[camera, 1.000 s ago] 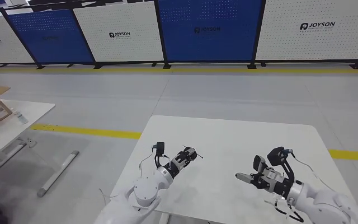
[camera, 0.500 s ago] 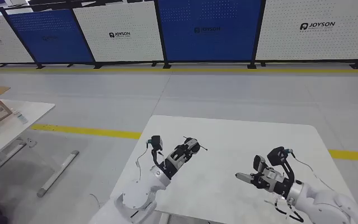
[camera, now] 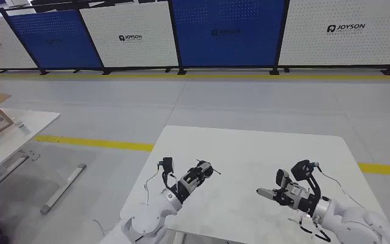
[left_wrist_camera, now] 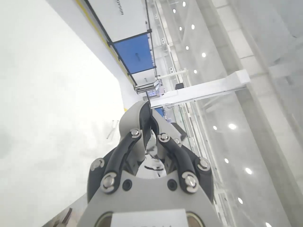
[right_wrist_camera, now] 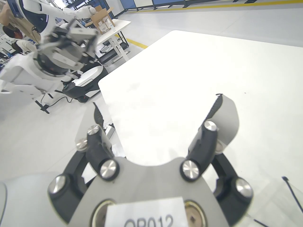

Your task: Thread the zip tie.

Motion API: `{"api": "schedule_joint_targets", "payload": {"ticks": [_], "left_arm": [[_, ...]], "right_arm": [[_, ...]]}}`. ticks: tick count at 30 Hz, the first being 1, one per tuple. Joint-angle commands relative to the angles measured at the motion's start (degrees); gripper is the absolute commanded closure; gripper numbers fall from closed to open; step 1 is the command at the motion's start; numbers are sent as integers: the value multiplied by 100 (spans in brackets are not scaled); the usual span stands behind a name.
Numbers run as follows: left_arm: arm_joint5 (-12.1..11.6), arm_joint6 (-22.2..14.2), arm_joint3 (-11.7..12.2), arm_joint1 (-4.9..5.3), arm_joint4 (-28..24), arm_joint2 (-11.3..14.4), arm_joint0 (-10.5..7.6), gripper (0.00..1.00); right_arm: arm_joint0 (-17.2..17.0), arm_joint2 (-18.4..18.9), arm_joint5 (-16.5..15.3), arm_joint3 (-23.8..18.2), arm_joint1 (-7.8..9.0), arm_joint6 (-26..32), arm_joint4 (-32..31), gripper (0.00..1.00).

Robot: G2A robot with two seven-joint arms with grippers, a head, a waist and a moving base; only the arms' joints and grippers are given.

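- The robot's left claw [camera: 206, 169] hangs over the near-left part of the white table [camera: 256, 146], pressed together on a thin black zip tie [camera: 216, 171].
- From the left wrist, the two fingers are seen pinched flat on the strip, with a short black tip poking out past the fingertips [left_wrist_camera: 144, 109].
- From above, the zip tie crosses the left claw at a slant. Its long axis runs from far left to near right, and a short length shows on either side of the fingers. The longer free end points right, towards the other arm.
- The right claw [right_wrist_camera: 158, 111] is over the near-right part of the table with its fingers spread wide and nothing between them. It faces left across bare tabletop.
- The key relation is that the zip tie lies to the left of the right claw and well apart from it, at roughly the same nearness to the robot. The left arm has it in hand, and the right arm is the free one.
- Which end carries the locking head is too small to tell.
- Threading looks not yet begun, since no loop is visible. The next move likely calls for the two claws to close the gap so the right one can take the free end. That end is slim and could slip or bend away.
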Motion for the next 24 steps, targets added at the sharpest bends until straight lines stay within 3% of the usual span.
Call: {"api": "schedule_joint_targets", "payload": {"ticks": [1, 3, 5, 8, 12, 18, 21, 24], "left_arm": [[5, 120, 475, -60, 35, 234, -240, 100], [30, 186, 835, -114, 54, 410, -445, 100], [28, 214, 1019, -158, 48, 544, -574, 100], [-42, 202, 970, -190, 9, 572, -683, 100], [-284, 248, 278, -161, 219, 409, -423, 100], [-605, 168, -907, -77, 597, 62, 299, 100], [-735, 40, -1253, -45, 666, -91, 602, 100], [-746, -71, -1367, -27, 681, -205, 788, 100]], "right_arm": [[0, 0, 0, 0, 0, 0, 0, 0], [0, 0, 0, 0, 0, 0, 0, 0], [0, 0, 0, 0, 0, 0, 0, 0], [0, 0, 0, 0, 0, 0, 0, 0], [0, 0, 0, 0, 0, 0, 0, 0], [0, 0, 0, 0, 0, 0, 0, 0], [0, 0, 0, 0, 0, 0, 0, 0], [0, 0, 0, 0, 0, 0, 0, 0]]}}
